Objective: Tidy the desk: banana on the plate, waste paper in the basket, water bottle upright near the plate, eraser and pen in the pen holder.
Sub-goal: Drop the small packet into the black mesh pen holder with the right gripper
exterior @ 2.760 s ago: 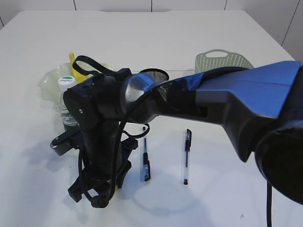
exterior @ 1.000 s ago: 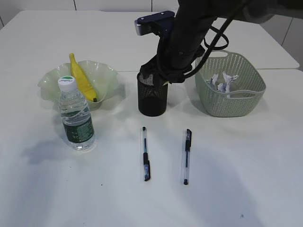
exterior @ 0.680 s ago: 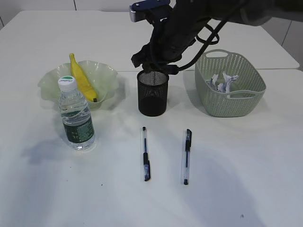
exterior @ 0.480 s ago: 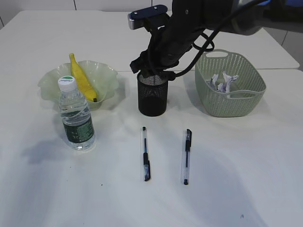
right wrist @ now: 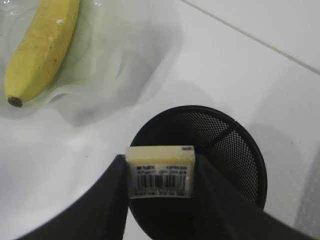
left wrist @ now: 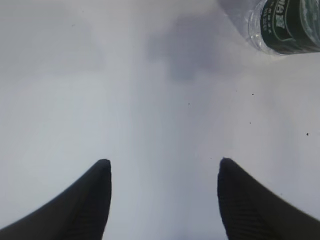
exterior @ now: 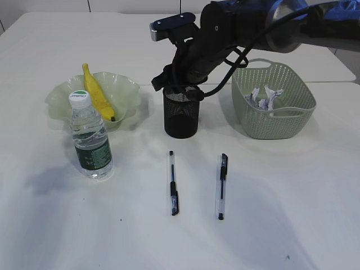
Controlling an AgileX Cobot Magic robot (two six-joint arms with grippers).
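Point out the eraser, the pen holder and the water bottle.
eraser (right wrist: 160,172), right wrist view, on its barcode label.
pen holder (exterior: 181,119), exterior view, on its mesh wall.
water bottle (exterior: 93,154), exterior view, on its green label.

A big black robot arm (exterior: 225,34) reaches down over the black mesh pen cup (exterior: 181,112); two clear pens (exterior: 172,183) lie nearby.
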